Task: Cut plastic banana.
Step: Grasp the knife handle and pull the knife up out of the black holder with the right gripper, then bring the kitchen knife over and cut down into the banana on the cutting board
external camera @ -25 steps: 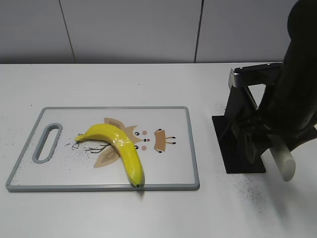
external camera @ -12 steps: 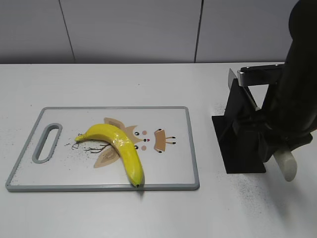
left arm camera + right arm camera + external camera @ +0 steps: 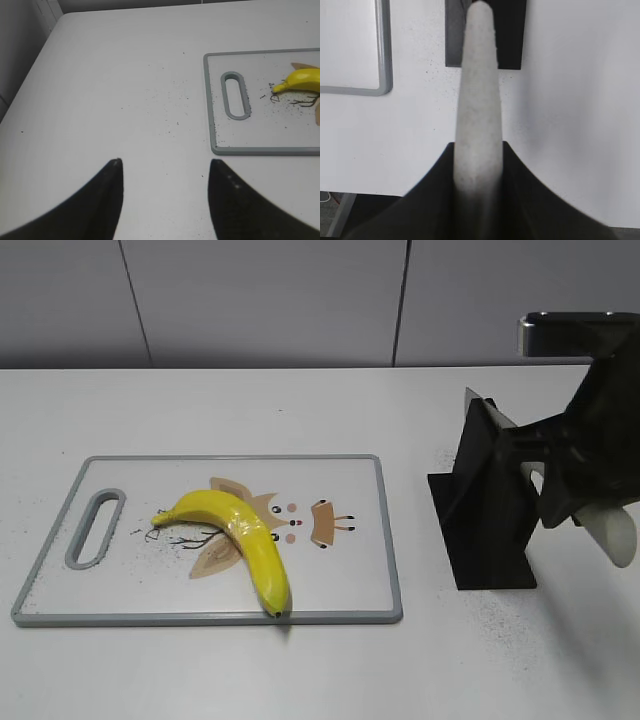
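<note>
The plastic banana (image 3: pixel 245 540) lies on the grey-rimmed white cutting board (image 3: pixel 350 475), stem end to the left, dark end at the board's front edge. Its stem end also shows in the left wrist view (image 3: pixel 302 80). My right gripper (image 3: pixel 479 145) is shut on a pale knife (image 3: pixel 479 75) and holds it above the table, beside the black knife stand (image 3: pixel 490 510), far right of the banana. In the exterior view the knife's pale end (image 3: pixel 618 535) sticks out below the gripper. My left gripper (image 3: pixel 165 162) is open and empty over bare table, left of the board (image 3: pixel 215 100).
The black knife stand (image 3: pixel 512 30) stands right of the board on the white table. The board has a handle slot (image 3: pixel 95 528) at its left end and a printed cartoon figure. Dark specks are scattered on the table. A grey wall runs behind.
My right arm has risen, carrying the pale knife up. The banana and the board have not moved.
</note>
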### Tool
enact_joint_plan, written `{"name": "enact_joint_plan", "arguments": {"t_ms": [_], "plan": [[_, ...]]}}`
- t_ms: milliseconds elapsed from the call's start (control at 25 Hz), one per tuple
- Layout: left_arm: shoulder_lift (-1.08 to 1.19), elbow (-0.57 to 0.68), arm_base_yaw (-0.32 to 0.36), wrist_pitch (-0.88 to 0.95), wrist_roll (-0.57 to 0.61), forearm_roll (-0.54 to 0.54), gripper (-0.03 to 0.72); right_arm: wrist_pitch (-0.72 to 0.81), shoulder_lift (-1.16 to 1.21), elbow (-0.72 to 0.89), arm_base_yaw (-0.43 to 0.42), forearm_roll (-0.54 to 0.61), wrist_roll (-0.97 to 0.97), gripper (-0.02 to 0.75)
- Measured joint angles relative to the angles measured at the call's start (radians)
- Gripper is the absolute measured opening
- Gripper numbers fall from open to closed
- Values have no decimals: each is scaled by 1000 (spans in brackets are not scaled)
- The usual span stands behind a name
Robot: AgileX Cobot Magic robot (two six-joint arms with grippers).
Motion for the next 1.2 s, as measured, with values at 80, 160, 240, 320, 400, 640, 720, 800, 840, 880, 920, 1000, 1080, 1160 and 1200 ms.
{"name": "enact_joint_plan", "arguments": {"t_ms": [80,160,240,320,400,640,720,800,840,880,920,1000,1080,1160,1200], "plan": [[0,0,0,0,0,0,509,-3,-22,0,0,-14,6,162],[0,0,0,0,0,0,509,-3,-42,-4,0,-25,11,162],[0,0,0,0,0,0,509,-2,-57,-19,0,-34,13,162],[0,0,0,0,0,0,509,-3,-69,-38,0,-36,14,162],[0,0,0,0,0,0,509,1,-77,-60,0,-36,14,162],[0,0,0,0,0,0,509,45,-81,-145,0,-69,8,162],[0,0,0,0,0,0,509,48,-81,-168,0,-70,-54,162],[0,0,0,0,0,0,509,51,-81,-186,0,-50,-154,162],[0,0,0,0,0,0,509,52,-81,-192,0,-35,-215,162],[0,0,0,0,0,0,509,52,-81,-194,0,-16,-276,162],[0,0,0,0,0,0,509,52,-81,-195,0,6,-325,162],[0,0,0,0,0,0,509,52,-74,-196,0,36,-437,162],[7,0,0,0,0,0,520,43,-63,-196,0,48,-530,162],[27,-4,0,-1,9,-2,551,17,-53,-196,0,55,-639,162],[44,-11,0,-1,12,-8,573,6,-50,-196,0,66,-693,162]]}}
